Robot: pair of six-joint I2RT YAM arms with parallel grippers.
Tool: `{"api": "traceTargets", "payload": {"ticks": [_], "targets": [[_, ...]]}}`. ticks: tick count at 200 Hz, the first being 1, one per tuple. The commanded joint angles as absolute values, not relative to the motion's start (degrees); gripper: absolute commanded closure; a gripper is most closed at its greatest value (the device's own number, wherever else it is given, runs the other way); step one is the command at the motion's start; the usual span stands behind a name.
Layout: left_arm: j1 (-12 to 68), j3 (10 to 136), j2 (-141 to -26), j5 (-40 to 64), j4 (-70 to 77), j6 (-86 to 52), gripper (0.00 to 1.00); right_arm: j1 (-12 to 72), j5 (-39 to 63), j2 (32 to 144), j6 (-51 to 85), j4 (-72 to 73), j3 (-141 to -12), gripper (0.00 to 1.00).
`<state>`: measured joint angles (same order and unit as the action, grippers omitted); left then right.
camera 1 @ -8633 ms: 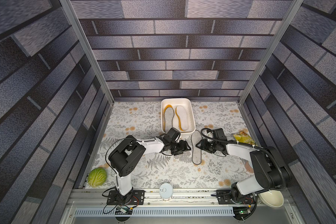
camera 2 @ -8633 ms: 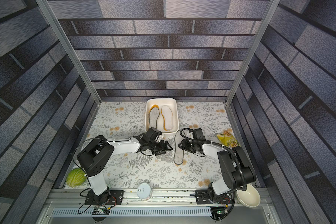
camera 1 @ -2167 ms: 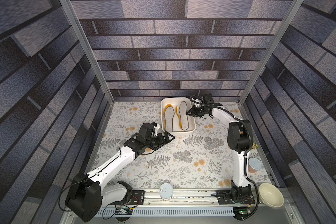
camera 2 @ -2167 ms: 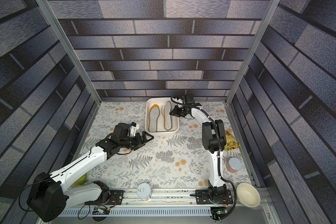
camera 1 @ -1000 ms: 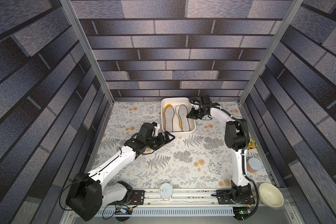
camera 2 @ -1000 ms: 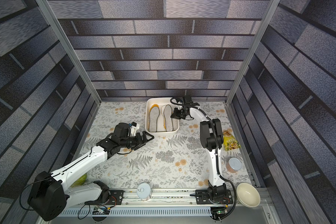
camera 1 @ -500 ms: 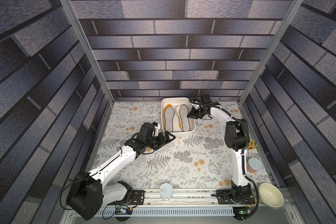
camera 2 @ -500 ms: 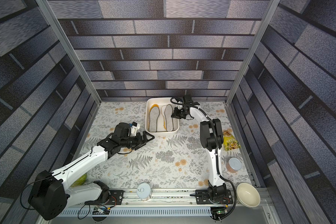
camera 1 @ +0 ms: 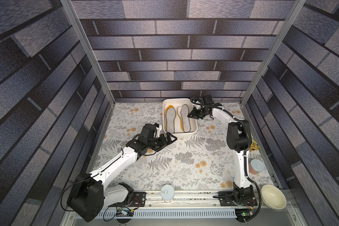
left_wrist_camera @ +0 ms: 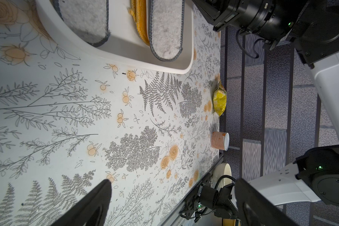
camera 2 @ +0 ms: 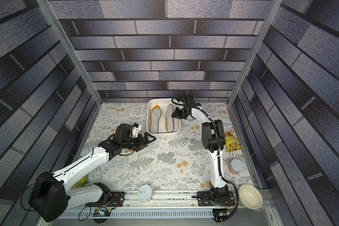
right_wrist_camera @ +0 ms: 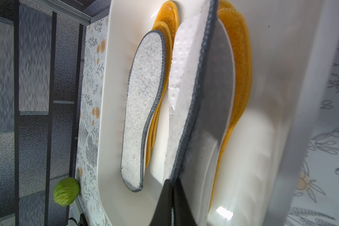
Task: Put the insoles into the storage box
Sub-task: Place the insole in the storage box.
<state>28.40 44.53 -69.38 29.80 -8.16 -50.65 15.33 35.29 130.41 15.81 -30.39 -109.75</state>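
Moved grey insole (camera 1: 185, 119) off the tabletop (camera 1: 184, 166) into the storage box (camera 1: 182, 134) — pinched in right jaws, unreleased — left jaws wide, empty.

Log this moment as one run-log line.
left tool: open, empty, near white rectangular plastic storage box | right tool: shut on grey felt insole with dark edging | insole: tilted inside box

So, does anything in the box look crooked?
Yes. One grey insole in the box is tipped up on its edge, pinched by the right jaws, while the other grey insole lies flat. Nothing looks spilled or broken.
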Motion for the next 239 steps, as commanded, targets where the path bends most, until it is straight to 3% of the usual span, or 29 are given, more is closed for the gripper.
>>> {"api": "traceTargets", "payload": {"ticks": [1, 58, 115, 138, 178, 239], "targets": [[28.3, 43.9, -69.9, 30.5, -7.8, -51.2, 0.0, 15.2, 37.6, 129.7, 15.0, -29.1, -109.9, 0.95], [28.3, 43.8, -69.7, 30.5, -7.9, -51.3, 0.0, 15.2, 37.4, 132.0, 14.9, -30.7, -111.3, 0.95], [28.3, 43.8, -69.7, 30.4, -7.9, -51.3, 0.0, 15.2, 31.1, 136.0, 13.7, -40.1, -118.2, 0.95], [28.3, 43.7, -69.6, 30.4, -7.9, -51.3, 0.0, 15.2, 30.1, 136.4, 13.5, -41.4, -119.0, 0.92], [28.3, 43.8, -69.6, 30.4, -7.9, -51.3, 0.0, 15.1, 29.0, 136.0, 13.6, -41.6, -118.9, 0.74], [28.3, 43.7, -69.8, 30.5, -7.9, -51.3, 0.0, 15.6, 29.0, 136.1, 13.7, -42.0, -119.8, 0.69]]}}
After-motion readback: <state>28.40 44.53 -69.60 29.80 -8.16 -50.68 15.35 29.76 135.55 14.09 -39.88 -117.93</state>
